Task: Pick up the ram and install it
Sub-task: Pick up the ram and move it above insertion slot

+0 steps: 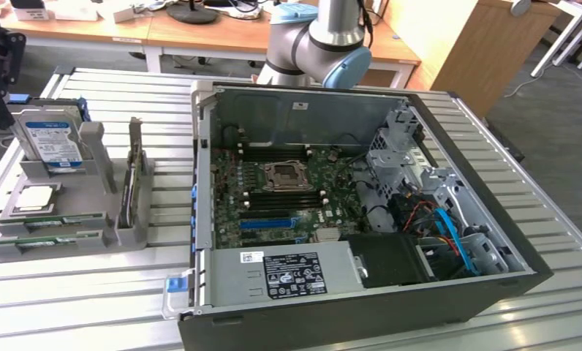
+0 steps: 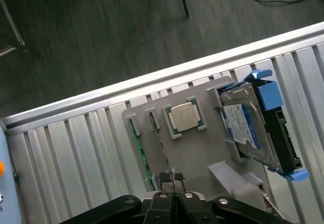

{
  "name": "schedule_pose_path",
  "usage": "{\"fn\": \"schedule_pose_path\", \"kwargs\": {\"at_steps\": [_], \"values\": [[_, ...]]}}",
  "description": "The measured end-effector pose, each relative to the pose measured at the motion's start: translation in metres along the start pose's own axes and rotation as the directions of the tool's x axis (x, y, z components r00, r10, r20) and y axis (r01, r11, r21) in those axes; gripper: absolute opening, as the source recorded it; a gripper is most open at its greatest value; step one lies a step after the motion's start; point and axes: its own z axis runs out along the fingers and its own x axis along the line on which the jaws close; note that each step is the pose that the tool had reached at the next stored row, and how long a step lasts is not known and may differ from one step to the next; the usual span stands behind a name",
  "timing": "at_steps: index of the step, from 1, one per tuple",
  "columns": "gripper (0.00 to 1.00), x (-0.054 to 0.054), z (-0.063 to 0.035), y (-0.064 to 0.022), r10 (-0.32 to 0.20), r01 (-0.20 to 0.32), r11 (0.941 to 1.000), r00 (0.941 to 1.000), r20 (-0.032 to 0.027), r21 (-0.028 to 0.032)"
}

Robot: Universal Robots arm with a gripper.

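Pinched shut and empty, the end effector (image 2: 172,182) hangs over the grey holder (image 2: 197,155), where the ram (image 2: 141,153) lies slotted beside the processor chip (image 2: 184,117), its length pointing toward that end effector.

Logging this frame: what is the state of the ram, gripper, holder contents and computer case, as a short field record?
ram: green stick lying in the grey holder, not picked up
gripper: jaws shut, nothing between them, over the holder
hard drive: upright in the holder
processor: flat in the holder
computer case: open, motherboard exposed
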Motion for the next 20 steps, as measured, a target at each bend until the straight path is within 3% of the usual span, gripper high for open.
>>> {"fn": "schedule_pose_path", "kwargs": {"at_steps": [6,12,20], "values": [[0.11,0.0000,0.0007,0.0000,-0.107,0.107,0.9943,0.9943,-0.0060,0.0024],[0.11,0.0000,0.0014,-0.0001,-0.196,0.196,0.9805,0.9805,-0.0113,0.0038],[0.11,-0.0001,0.0019,-0.0001,-0.266,0.266,0.9639,0.9638,-0.0156,0.0047]]}}
